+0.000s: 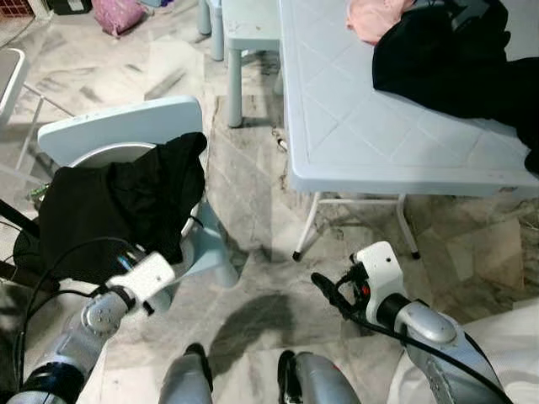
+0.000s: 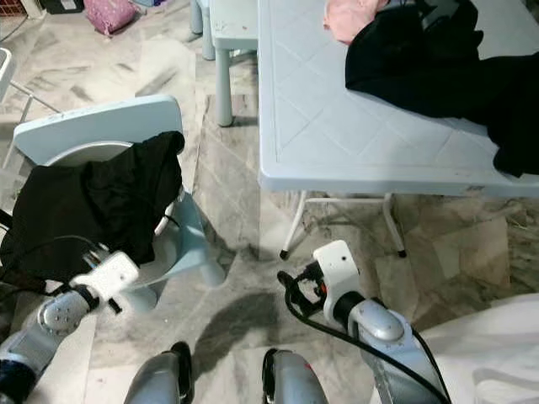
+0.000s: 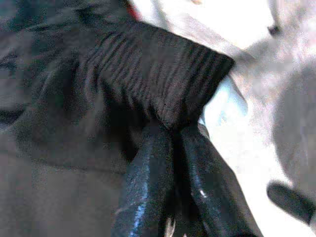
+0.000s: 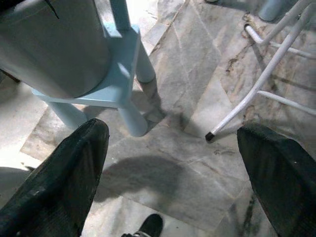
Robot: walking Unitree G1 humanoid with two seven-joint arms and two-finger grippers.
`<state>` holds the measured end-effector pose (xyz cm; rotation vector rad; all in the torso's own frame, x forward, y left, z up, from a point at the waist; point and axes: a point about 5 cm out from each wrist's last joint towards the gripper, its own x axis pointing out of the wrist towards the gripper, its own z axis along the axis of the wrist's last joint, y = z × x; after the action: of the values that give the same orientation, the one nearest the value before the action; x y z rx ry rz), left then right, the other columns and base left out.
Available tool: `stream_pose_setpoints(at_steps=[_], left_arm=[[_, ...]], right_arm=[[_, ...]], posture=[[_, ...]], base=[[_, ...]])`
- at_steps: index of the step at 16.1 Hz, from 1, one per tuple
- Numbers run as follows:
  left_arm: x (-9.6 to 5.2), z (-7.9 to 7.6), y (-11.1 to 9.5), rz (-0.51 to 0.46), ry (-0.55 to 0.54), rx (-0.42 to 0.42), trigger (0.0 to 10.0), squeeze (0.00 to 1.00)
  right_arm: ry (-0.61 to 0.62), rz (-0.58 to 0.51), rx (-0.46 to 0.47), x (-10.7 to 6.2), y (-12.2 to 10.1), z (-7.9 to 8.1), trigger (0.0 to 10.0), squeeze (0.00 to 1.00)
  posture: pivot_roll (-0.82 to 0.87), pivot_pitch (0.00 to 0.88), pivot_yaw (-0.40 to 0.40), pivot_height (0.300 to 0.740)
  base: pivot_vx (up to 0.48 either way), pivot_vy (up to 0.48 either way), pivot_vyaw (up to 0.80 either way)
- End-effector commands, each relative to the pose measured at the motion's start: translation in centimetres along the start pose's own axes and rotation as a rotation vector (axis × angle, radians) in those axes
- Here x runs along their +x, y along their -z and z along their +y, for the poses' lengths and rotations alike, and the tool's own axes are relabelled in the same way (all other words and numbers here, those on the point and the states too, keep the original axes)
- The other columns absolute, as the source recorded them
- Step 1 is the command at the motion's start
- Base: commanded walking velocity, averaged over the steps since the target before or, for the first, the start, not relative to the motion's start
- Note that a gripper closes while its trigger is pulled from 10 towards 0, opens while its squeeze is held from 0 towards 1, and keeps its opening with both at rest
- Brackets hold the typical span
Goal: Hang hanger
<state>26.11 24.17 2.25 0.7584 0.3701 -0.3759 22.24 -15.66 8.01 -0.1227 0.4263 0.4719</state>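
Pinching a ribbed fold of the black garment (image 1: pixel 118 206) that lies heaped on the pale blue chair (image 1: pixel 109 126), my left jaws (image 3: pixel 173 143) are pressed together with the cloth caught at their tips, as the left wrist view shows. My right jaws (image 4: pixel 173 163) are spread wide over bare marble floor (image 1: pixel 253 252), holding nothing, low beside the white leg of the counter (image 1: pixel 337 126). I cannot make out a hanger anywhere; if one is inside this garment, the cloth hides it, and that is my first worry: I may be gripping only fabric, so that a lift slides the garment off whatever carries it, or drags the whole heap off the chair onto the floor. The pinch looks shallow, on an edge, and I judge it could slip under the garment's weight. A black cable loops near my left arm and over the cloth; lifting might snag it. More dark clothes (image 1: pixel 455 59) and a pink one (image 1: pixel 370 17) lie on the counter, well apart from my reach.
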Motion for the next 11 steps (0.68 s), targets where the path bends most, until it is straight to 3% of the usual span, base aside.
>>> stream_pose_setpoints(at_steps=[1,5,6,7,9,10,11], left_arm=[[-0.2,0.5,0.5,0.022,-0.062,-0.073,0.0,0.00],[-0.2,2.1,0.4,0.002,-0.232,-0.213,0.0,0.00],[-0.3,2.2,0.8,0.024,-0.244,-0.268,0.0,0.00],[-0.2,1.7,1.1,0.050,-0.205,-0.271,0.0,0.00],[0.0,-0.1,1.1,0.075,-0.063,-0.182,2.9,0.00],[0.2,-0.7,1.0,0.085,-0.029,-0.193,10.0,0.00],[0.3,-0.7,0.9,0.082,-0.033,-0.197,10.0,1.00]], right_arm=[[0.018,-0.002,-0.008,0.0,0.1,-0.3,10.0,0.00],[0.061,-0.030,-0.034,0.4,-0.5,-1.2,10.0,0.00],[0.068,-0.033,-0.039,0.5,-0.5,-1.3,10.0,0.00],[0.073,-0.033,-0.042,0.6,-0.5,-1.4,10.0,0.00],[0.075,-0.034,-0.045,0.7,-0.4,-1.4,10.0,0.00],[0.075,-0.034,-0.047,0.7,-0.4,-1.4,10.0,0.00],[0.077,-0.034,-0.049,0.7,-0.4,-1.4,10.0,0.00]], posture=[[-0.04,0.209,-0.072,0.740],[-0.03,0.202,-0.080,0.740],[-0.03,0.201,-0.081,0.740],[-0.03,0.201,-0.081,0.740],[-0.03,0.199,-0.081,0.740],[-0.04,0.200,-0.080,0.740],[-0.04,0.199,-0.080,0.740]], base=[[0.000,0.000,0.00],[0.000,0.000,0.00],[0.000,0.000,0.00],[0.000,0.000,0.00],[0.000,0.000,0.00],[0.000,0.000,0.00],[0.000,0.000,0.00]])
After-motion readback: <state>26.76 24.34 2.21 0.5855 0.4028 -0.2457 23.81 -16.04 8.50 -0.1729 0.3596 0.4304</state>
